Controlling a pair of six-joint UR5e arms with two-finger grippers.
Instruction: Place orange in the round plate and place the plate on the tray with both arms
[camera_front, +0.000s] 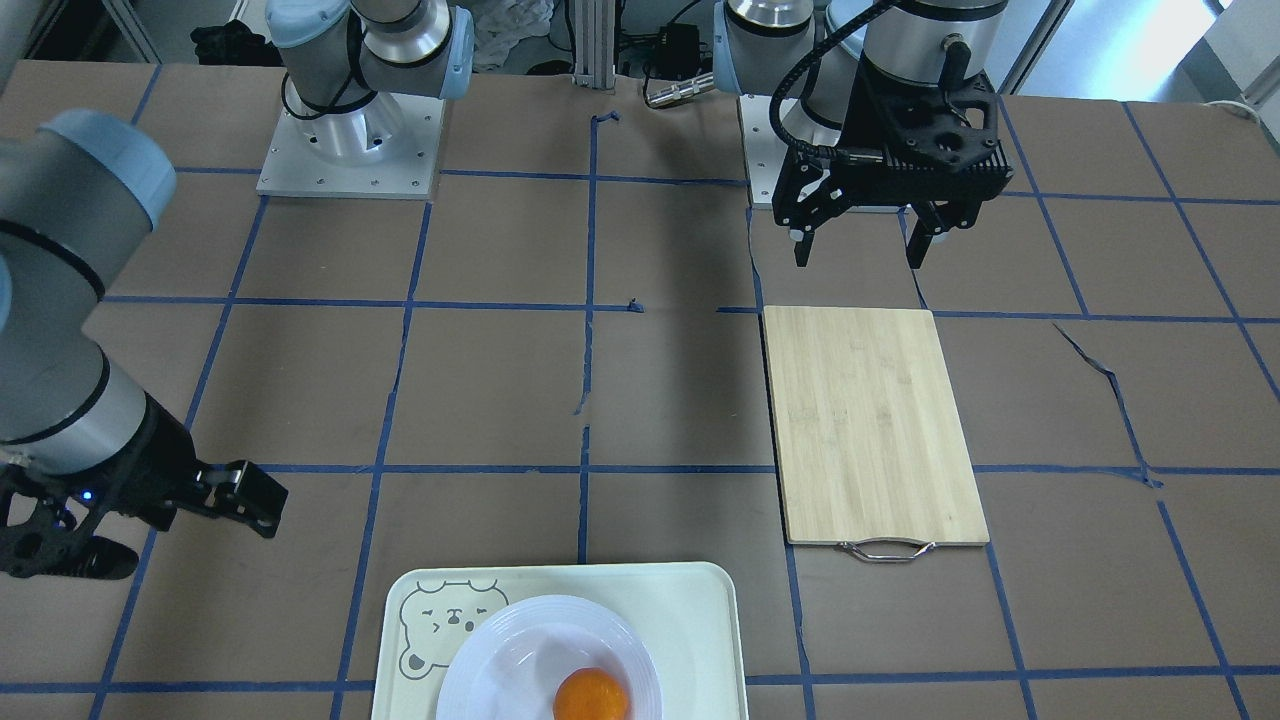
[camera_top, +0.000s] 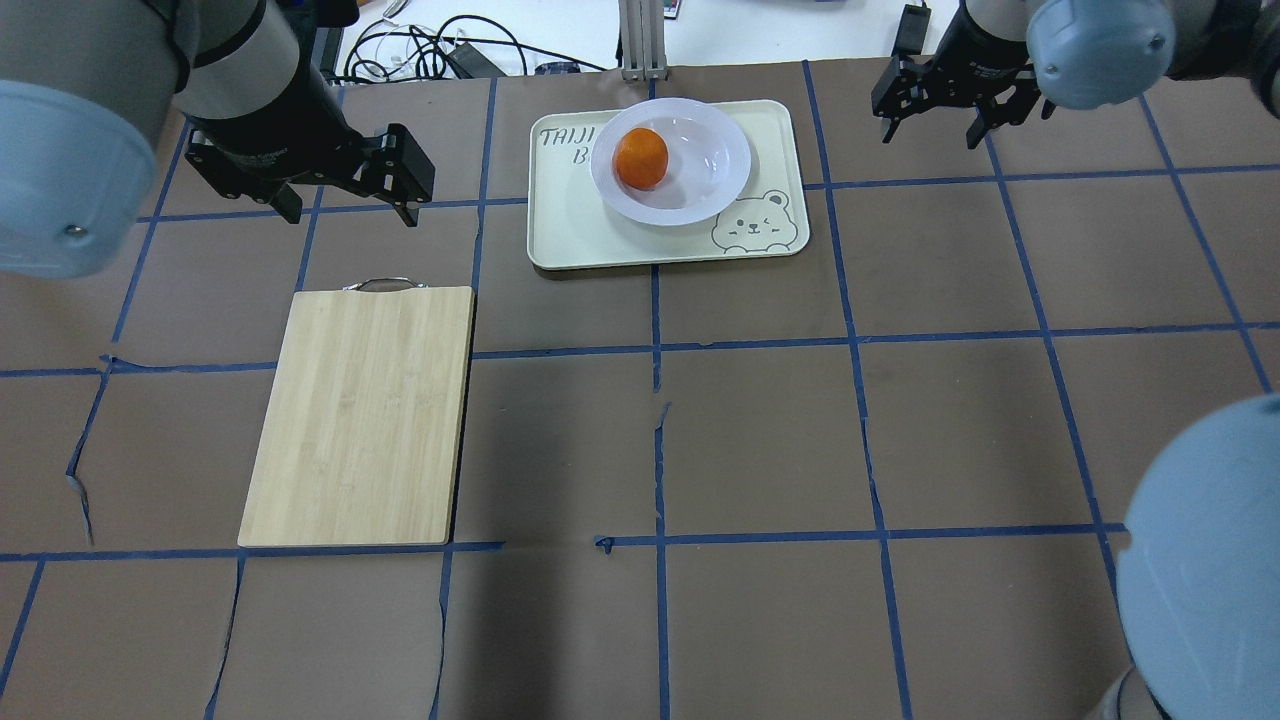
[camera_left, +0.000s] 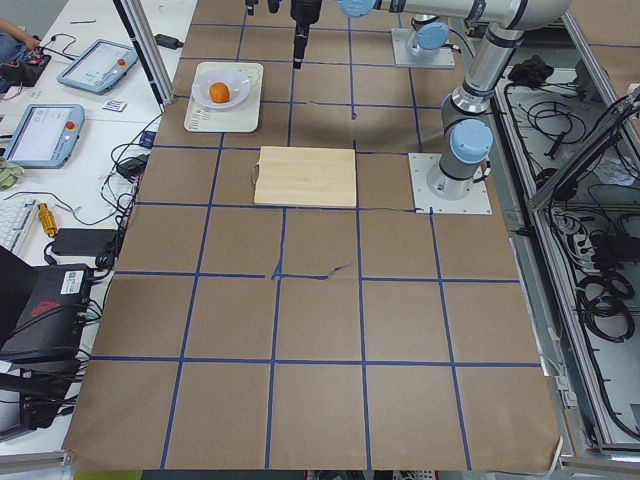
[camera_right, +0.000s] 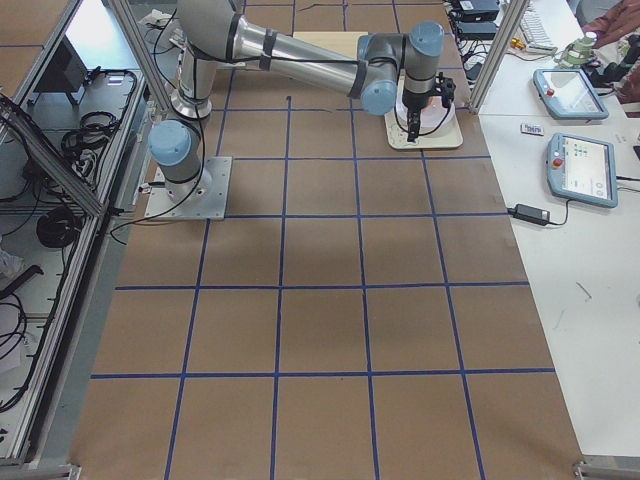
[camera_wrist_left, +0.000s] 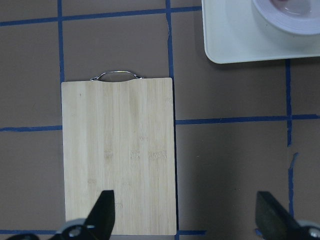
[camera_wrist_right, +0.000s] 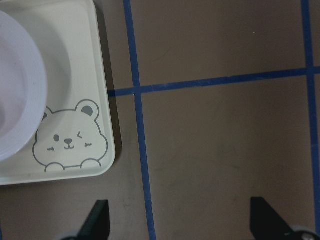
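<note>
Both grippers are wide open and empty on my screens. The left gripper hangs well above the table, its fingers spread far apart with nothing between them, and its wrist camera looks down on the bamboo cutting board, whose metal handle points to the far side. The right gripper hovers just right of the tray, jaws equally spread, with only bare brown table and blue tape lines beneath it. Between the two arms, at the far middle of the table, the tray lies flat with its bear drawing in the near right corner. The round plate rests on the tray, toward the middle of its far side and covering some of the lettering. The orange sits inside the plate, left of its centre, and neither gripper touches it.
</note>
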